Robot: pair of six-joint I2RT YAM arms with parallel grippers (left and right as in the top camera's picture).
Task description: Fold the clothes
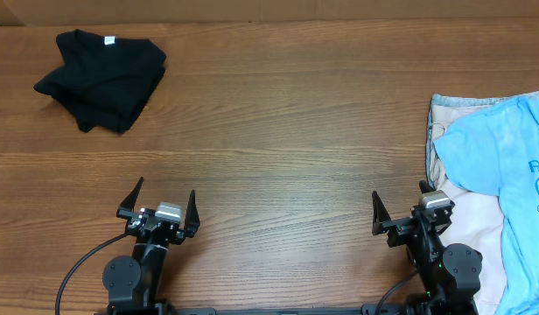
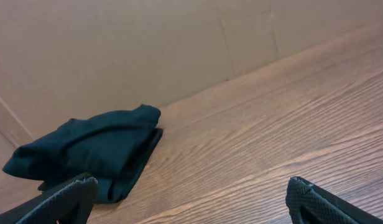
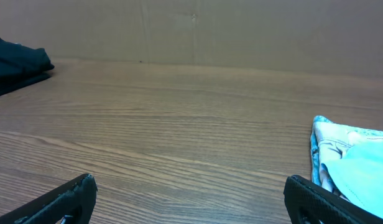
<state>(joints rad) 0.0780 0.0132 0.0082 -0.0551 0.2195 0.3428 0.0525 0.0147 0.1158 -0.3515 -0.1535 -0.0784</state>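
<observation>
A light blue T-shirt with lettering lies at the table's right edge, partly out of view, on top of a beige garment. Both show at the right of the right wrist view, the T-shirt over the beige garment. A folded black garment lies at the far left, also in the left wrist view and at the left edge of the right wrist view. My left gripper is open and empty near the front edge. My right gripper is open and empty, just left of the light blue T-shirt.
The brown wooden table spans the view. A cardboard wall stands along its far edge.
</observation>
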